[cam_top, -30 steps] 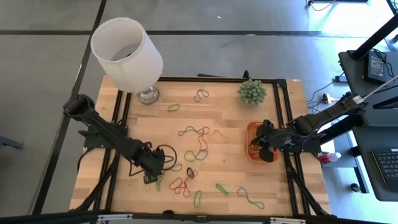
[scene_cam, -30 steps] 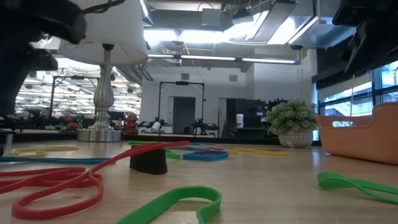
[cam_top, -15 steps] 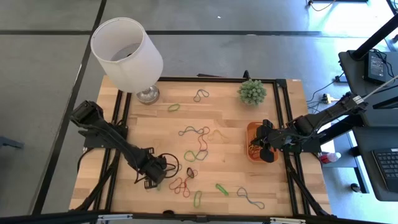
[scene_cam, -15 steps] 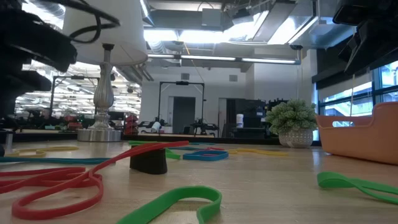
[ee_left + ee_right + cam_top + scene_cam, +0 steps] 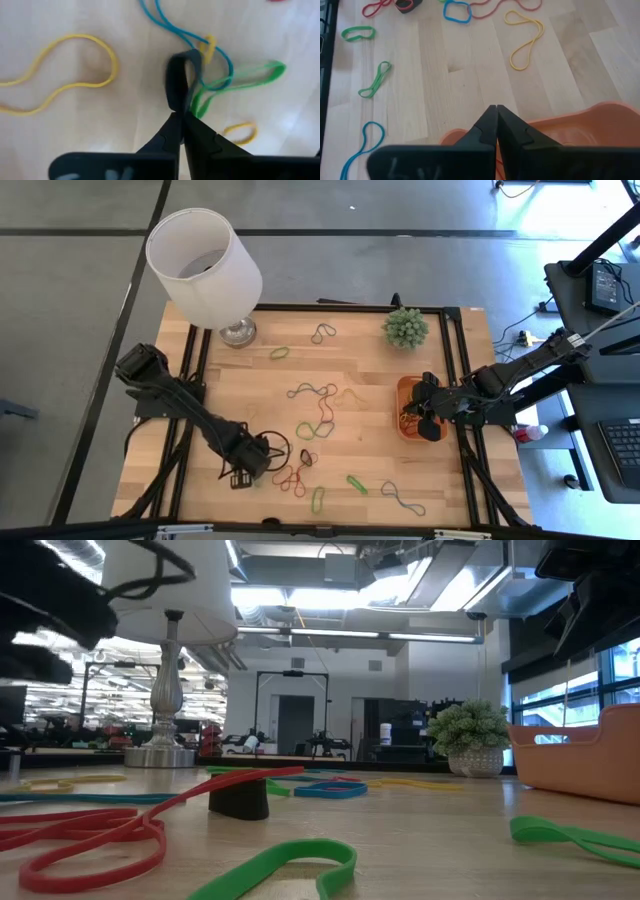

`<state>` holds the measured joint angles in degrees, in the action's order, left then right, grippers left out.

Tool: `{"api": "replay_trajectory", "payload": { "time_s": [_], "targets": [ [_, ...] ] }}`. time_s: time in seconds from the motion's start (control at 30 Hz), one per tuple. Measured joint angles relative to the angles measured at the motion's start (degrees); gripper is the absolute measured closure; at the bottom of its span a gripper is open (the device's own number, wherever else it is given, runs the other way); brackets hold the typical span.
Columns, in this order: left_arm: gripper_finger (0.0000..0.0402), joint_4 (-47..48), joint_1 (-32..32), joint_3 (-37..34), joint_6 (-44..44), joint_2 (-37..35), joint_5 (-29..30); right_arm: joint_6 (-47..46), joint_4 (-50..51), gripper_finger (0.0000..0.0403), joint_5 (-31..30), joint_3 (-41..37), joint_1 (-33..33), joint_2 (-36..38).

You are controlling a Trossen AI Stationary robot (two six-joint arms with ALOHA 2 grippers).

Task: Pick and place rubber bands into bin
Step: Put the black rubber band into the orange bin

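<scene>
left end effector (image 5: 182, 117) pinches dark rubber band (image 5: 176, 85) — its loop beyond fingertips

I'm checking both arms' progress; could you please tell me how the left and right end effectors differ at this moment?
The left end effector is shut on a dark band down at the table's front-left; the right end effector is shut on nothing visible. The left works among loose bands; the right hovers over the bin. Both are closed.

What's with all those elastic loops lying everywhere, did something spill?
It looks that way: rubber bands lie strewn over the wooden table, a few tangled together, while the orange bin holds only some. The left hand is pinching a dark band. Lamp and plant stand upright.
</scene>
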<state>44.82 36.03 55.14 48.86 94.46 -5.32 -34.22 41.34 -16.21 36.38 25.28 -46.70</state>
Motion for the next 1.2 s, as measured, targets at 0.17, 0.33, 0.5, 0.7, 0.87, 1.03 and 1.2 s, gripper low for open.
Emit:
{"api": "replay_trajectory", "payload": {
  "time_s": [0.17,0.33,0.5,0.7,0.87,1.03,1.2],
  "targets": [
    [0.0397,8.2,0.0,5.4,-0.3,0.0,0.4,0.0,-0.2,0.0386,0.0,0.0,0.0,0.0],
    [0.0398,16.7,-0.5,11.7,-2.1,0.0,2.6,0.2,-4.0,0.0382,-0.2,0.0,0.0,0.0],
    [0.0398,19.8,-2.8,18.4,-2.6,0.0,12.1,2.9,-11.3,0.0382,-3.9,0.0,0.0,-0.1],
    [0.0398,18.9,-7.6,25.9,-6.8,0.0,29.8,8.2,-21.7,0.0381,-5.2,0.0,-0.5,-0.3],
    [0.0398,9.0,-13.5,29.7,-15.2,0.0,36.3,12.6,-30.0,0.0366,-5.1,0.0,-1.7,-1.1],
    [0.0398,-12.9,-19.0,30.0,-28.7,0.1,36.5,15.3,-37.9,0.0320,-5.2,0.0,-2.9,-3.4],
    [0.0398,-31.0,-22.5,30.1,-39.4,1.9,34.3,17.0,-43.8,0.0270,-5.2,0.0,-3.0,-6.3]
  ]
}}
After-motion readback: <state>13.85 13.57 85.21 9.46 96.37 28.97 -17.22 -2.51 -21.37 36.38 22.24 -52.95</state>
